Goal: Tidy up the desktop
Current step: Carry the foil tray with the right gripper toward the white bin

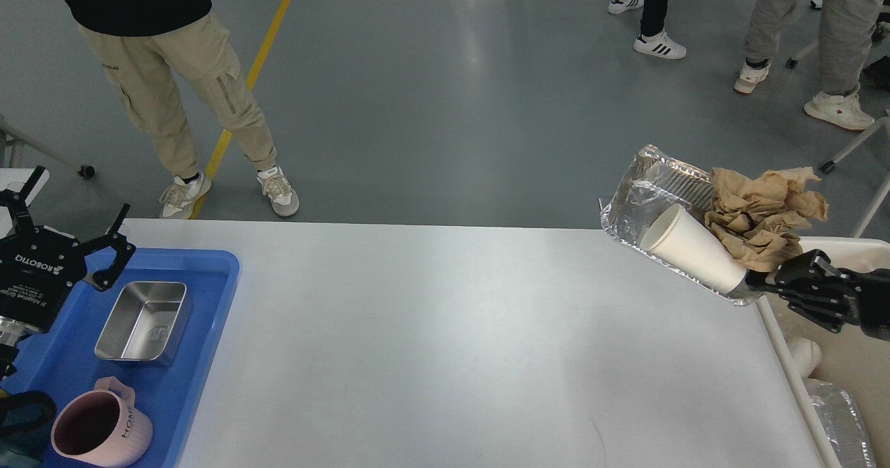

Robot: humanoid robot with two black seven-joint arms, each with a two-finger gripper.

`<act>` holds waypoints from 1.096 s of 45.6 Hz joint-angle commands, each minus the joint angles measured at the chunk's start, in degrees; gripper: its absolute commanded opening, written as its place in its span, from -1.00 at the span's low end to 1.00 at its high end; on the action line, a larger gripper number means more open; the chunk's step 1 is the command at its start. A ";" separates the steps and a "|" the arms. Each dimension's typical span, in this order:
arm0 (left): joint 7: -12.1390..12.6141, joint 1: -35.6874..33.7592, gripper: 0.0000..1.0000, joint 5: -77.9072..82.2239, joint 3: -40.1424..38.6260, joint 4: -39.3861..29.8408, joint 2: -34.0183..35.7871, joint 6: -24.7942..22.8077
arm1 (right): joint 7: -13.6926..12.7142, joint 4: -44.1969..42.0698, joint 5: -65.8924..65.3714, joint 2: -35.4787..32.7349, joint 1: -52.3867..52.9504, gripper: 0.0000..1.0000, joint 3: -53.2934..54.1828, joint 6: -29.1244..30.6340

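While the desktop point(431, 343) lies white — grey floor point(431, 92) spreads beyond.

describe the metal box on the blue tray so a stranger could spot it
At the left end of the desktop lies a blue tray. In its middle sits the metal box, empty, rectangular and shiny steel, unlike the round pink mug nearer the camera.

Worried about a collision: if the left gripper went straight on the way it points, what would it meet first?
The left gripper points up and away over the desktop's far-left corner; nothing shows ahead but floor, though depth is unclear.
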 commanded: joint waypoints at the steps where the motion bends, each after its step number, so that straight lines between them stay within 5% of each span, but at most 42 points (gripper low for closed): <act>1: -0.01 0.39 0.95 0.03 -0.06 0.07 0.17 -1.00 | 0.33 -0.52 3.11 -1.32 -2.21 -1.00 -0.09 -0.18; 33: -0.10 0.83 0.95 0.03 -0.15 -0.11 0.08 -1.79 | 0.25 -14.23 21.74 -2.56 -16.54 -1.00 -0.62 -0.36; 50: -0.10 1.80 0.95 0.03 0.03 -0.19 0.08 -2.23 | 0.16 -25.66 26.06 3.42 -23.92 -1.00 -0.45 0.08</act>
